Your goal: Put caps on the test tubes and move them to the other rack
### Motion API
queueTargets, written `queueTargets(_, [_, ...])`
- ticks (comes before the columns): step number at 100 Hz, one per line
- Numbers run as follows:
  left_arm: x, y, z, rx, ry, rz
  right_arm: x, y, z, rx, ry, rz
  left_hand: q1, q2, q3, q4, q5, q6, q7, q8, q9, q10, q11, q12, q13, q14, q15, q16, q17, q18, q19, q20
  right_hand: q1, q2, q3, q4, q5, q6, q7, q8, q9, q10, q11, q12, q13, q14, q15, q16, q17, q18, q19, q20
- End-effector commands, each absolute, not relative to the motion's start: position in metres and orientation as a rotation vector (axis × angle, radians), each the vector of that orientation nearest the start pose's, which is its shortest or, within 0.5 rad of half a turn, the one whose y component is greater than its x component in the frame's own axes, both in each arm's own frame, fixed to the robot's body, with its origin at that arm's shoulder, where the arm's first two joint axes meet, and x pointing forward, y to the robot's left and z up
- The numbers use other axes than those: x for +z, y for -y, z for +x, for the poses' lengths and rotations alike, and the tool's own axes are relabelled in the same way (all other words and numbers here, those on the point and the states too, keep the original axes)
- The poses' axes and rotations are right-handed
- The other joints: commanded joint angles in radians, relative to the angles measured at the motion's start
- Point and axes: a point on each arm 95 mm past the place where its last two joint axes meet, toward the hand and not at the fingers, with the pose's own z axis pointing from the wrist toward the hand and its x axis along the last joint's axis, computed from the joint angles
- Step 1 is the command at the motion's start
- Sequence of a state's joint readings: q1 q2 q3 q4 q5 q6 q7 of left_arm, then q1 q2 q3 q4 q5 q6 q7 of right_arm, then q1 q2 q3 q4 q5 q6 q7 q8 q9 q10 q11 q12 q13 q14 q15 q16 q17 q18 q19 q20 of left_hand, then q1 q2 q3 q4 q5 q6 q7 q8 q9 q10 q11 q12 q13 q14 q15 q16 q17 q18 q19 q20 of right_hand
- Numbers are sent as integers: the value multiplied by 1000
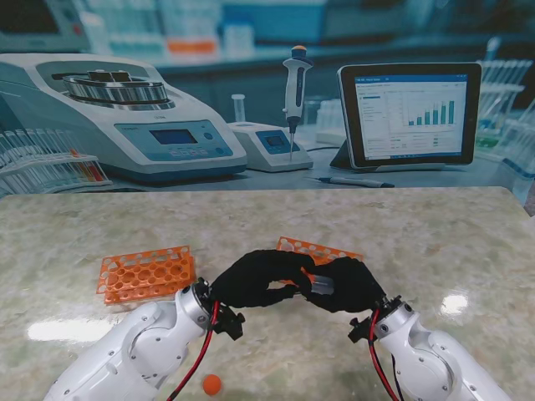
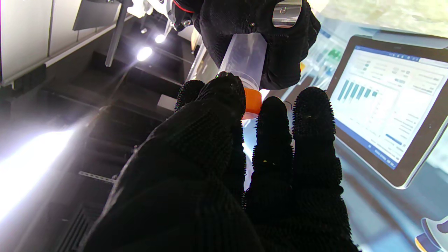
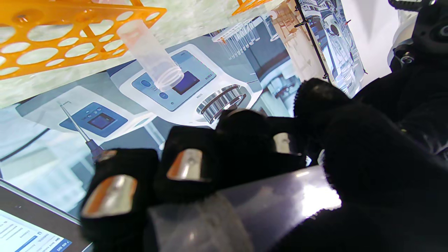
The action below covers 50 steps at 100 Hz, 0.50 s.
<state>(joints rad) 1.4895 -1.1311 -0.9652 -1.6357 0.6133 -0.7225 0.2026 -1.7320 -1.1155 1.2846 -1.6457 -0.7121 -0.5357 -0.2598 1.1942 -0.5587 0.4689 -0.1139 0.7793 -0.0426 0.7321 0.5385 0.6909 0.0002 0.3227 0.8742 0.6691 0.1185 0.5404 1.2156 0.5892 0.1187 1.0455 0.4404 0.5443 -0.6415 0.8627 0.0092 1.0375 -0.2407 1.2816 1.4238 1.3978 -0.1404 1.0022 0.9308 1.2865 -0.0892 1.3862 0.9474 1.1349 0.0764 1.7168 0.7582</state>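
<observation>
My two black-gloved hands meet above the middle of the table. My right hand [image 1: 349, 284] is shut on a clear test tube [image 1: 321, 285], whose body shows in the left wrist view [image 2: 245, 57] and the right wrist view [image 3: 245, 206]. My left hand [image 1: 255, 277] pinches an orange cap [image 2: 252, 103] sitting on the tube's open end. One orange rack [image 1: 146, 274] lies to my left. A second orange rack [image 1: 318, 249] lies just beyond my hands and holds another uncapped tube [image 3: 150, 56].
A loose orange cap [image 1: 212, 384] lies on the table near me, between my arms. Along the table's far edge a printed lab backdrop shows a centrifuge [image 1: 125, 117], a pipette [image 1: 294, 83] and a tablet [image 1: 410, 113].
</observation>
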Motion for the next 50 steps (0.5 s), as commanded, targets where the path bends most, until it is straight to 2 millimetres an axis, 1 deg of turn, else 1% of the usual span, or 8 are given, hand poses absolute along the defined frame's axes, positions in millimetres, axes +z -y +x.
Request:
queueTargets(1, [-279, 132, 337, -2688, -1526, -846, -315, -23, 338, 2252, -1283, 1150, 97, 29, 29, 48, -2, -24, -14, -13, 20, 15, 27, 28, 19, -62, 15, -33, 11, -15, -14, -26, 40, 20, 10, 7, 36, -46, 55, 32, 42, 0, -3, 15, 35, -78, 80, 17, 22, -19, 56, 4])
queueTargets(4, [-279, 132, 337, -2688, -1529, -846, -315, -24, 338, 2252, -1279, 1150, 97, 21, 45, 41, -4, -27, -14, -13, 19, 14, 29, 21, 18, -62, 18, -36, 10, -12, -12, -29, 40, 20, 10, 7, 36, -46, 55, 32, 42, 0, -3, 15, 35, -78, 80, 17, 22, -19, 56, 4])
queueTargets(15, [-280, 133, 338, -2689, -1531, -849, -315, -24, 338, 2254, -1269, 1148, 97, 25, 41, 37, -8, -35, -19, -15, 20, 16, 31, 19, 18, -61, 20, -41, 12, -15, -10, -34, 39, 20, 9, 6, 36, -46, 55, 32, 42, 0, -3, 15, 35, -78, 80, 17, 22, -19, 56, 4])
queueTargets(35, [-279, 132, 337, -2693, -1520, -843, -315, -26, 338, 2253, -1254, 1150, 97, 31, 26, 40, -25, -58, -48, -32, 22, 18, 25, 11, 20, -57, 23, -52, 14, -18, -6, -33, 41, 21, 8, 4, 35, -46, 55, 32, 41, 0, -6, 15, 35, -77, 78, 17, 22, -18, 52, 3])
queueTargets(50, [-279, 133, 337, -2699, -1516, -840, -315, -27, 339, 2252, -1248, 1151, 96, 42, -5, 44, -35, -61, -108, -78, 27, 24, 15, 6, 24, -52, 24, -62, 18, -23, -7, -29, 41, 22, 7, 2, 34, -46, 55, 32, 41, 1, -6, 15, 35, -77, 77, 16, 21, -17, 51, 2])
